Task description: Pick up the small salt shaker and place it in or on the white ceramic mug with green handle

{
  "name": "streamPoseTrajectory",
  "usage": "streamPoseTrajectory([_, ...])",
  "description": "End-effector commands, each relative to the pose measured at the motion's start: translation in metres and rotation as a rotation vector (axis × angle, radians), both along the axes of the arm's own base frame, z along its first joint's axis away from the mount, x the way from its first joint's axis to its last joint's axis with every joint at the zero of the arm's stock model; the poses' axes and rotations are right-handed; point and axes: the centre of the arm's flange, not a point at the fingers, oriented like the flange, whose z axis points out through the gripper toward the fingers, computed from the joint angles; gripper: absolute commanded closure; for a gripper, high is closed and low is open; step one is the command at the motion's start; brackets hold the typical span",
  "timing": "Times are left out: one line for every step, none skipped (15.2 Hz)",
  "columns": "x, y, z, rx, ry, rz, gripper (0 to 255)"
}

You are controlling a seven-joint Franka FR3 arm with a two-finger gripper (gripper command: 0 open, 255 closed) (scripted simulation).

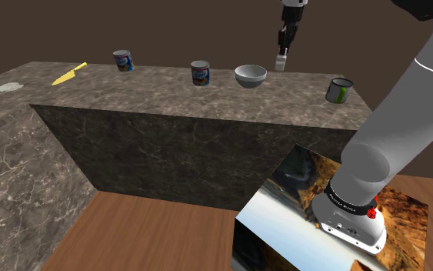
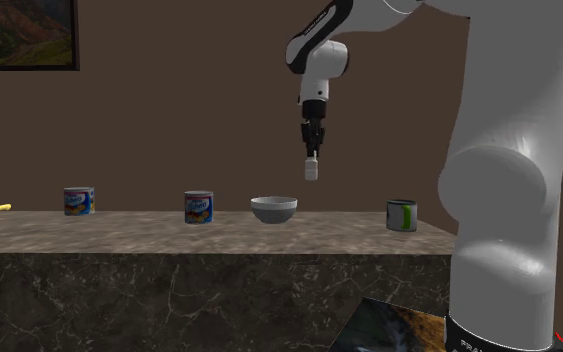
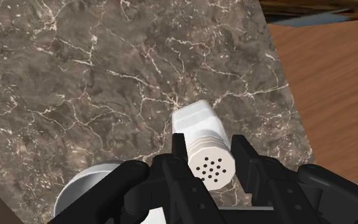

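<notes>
A dark brown marble surface [image 1: 168, 96] with pale veins runs across a room with a plain brown wall [image 2: 169, 100]. In the shoulder view a second wing of the same stone comes forward along the left, forming an L, and a pale round patch [image 1: 8, 87] lies on it. A wooden floor [image 1: 153, 231] fills the angle below. A framed landscape picture [image 2: 21, 33] hangs high on the wall at the second exterior view's left.

The white arm [image 2: 319, 50] reaches down over the surface. Its black jaws are clenched on a small white salt shaker [image 2: 311, 171], its holed cap toward the wrist camera. The shaker hangs in the air well above the stone, over the stretch between a grey bowl [image 2: 274, 209] and a mug [image 2: 401, 215] with a green handle, nearer the bowl.

The mug stands near the surface's end. Beyond the bowl, two blue-labelled cans [image 2: 199, 207] [image 2: 79, 201] stand well apart, and a yellow utensil [image 1: 69, 74] lies at the far end.
</notes>
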Motion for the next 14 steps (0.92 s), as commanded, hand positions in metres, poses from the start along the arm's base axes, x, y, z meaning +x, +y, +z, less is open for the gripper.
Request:
streamPoseTrajectory([-0.019,-0.019,0.004,0.000,0.000,0.001,255])
streamPoseTrajectory([-0.028,-0.028,0.005,0.000,0.000,0.001,255])
streamPoseTrajectory([-0.038,-0.037,0.006,0.000,0.000,0.001,255])
streamPoseTrajectory([-0.047,-0.046,0.007,0.000,0.000,0.001,255])
streamPoseTrajectory([-0.057,-0.055,0.009,0.000,0.000,0.001,255])
streamPoseTrajectory([-0.066,-0.064,0.010,0.000,0.000,0.001,255])
streamPoseTrajectory([-0.076,-0.074,0.011,0.000,0.000,0.001,255])
streamPoseTrajectory([-0.085,-0.083,0.012,0.000,0.000,0.001,255])
streamPoseTrajectory([-0.095,-0.092,0.013,0.000,0.000,0.001,255])
streamPoseTrajectory([-0.104,-0.101,0.015,0.000,0.000,0.001,255])
streamPoseTrajectory([-0.114,-0.110,0.016,0.000,0.000,0.001,255])
streamPoseTrajectory([-0.123,-0.119,0.017,0.000,0.000,0.001,255])
streamPoseTrajectory([-0.133,-0.128,0.018,0.000,0.000,0.001,255])
streamPoseTrajectory([-0.142,-0.137,0.020,0.000,0.000,0.001,255])
